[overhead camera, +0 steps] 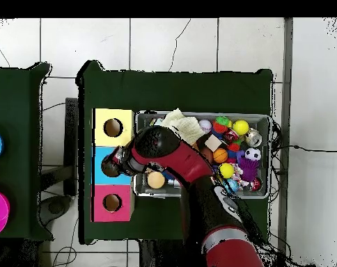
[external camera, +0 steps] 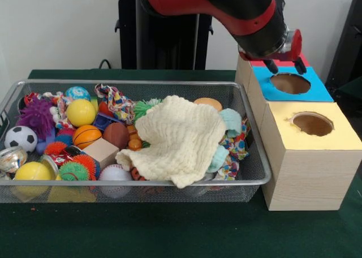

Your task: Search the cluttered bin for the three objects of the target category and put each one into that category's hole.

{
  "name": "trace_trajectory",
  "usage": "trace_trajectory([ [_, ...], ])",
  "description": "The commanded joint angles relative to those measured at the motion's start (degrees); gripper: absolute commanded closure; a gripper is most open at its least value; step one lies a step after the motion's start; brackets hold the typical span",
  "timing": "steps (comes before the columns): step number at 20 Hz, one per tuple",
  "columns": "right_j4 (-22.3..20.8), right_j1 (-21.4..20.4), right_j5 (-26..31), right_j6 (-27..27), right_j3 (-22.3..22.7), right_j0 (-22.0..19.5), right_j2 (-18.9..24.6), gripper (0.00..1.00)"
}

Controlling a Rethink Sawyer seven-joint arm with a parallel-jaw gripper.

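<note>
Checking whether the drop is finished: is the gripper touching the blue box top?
Apart. In the front view the gripper hangs just above the blue box, with blue surface visible below its dark fingertips, near the hole.

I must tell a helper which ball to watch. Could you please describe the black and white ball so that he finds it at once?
Look in the wire bin beside the boxes. At the end farthest from them lies the soccer ball, beside a purple spiky toy. Only it has black patches on white.
</note>
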Motion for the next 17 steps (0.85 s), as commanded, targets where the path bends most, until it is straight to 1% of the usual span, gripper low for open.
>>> trace_trajectory([
  [1, -6.17, -3.86, 10.55, 7.37, -2.35, -1.65, -1.38, 0.0],
  [3, -7.82, -5.41, 10.31, 7.23, -2.79, -1.35, -2.07, 0.0],
  [4, -9.34, -5.81, 8.19, 6.6, -3.18, -0.86, -3.0, 0.0],
  [6, -15.05, -6.13, 4.53, 4.94, -5.43, 0.31, -5.84, 0.0],
  [8, -19.56, -6.35, 1.84, 2.91, -7.2, 0.49, -6.97, 0.0],
  [10, -23.21, -6.82, -0.22, 2.26, -8.28, 0.67, -7.95, 0.0],
  [11, -24.24, -6.84, -1.32, 2.69, -8.42, 0.83, -8.16, 0.0],
  [12, -25.11, -7.27, -4.22, 2.89, -7.92, 0.69, -8.26, 0.0],
  [15, -26.26, -7.69, -13.84, 5.67, -5.95, 0.22, -8.31, 0.0],
  [17, -26.55, -7.84, -16.49, 6.01, -5.13, -0.09, -7.64, 0.0],
])
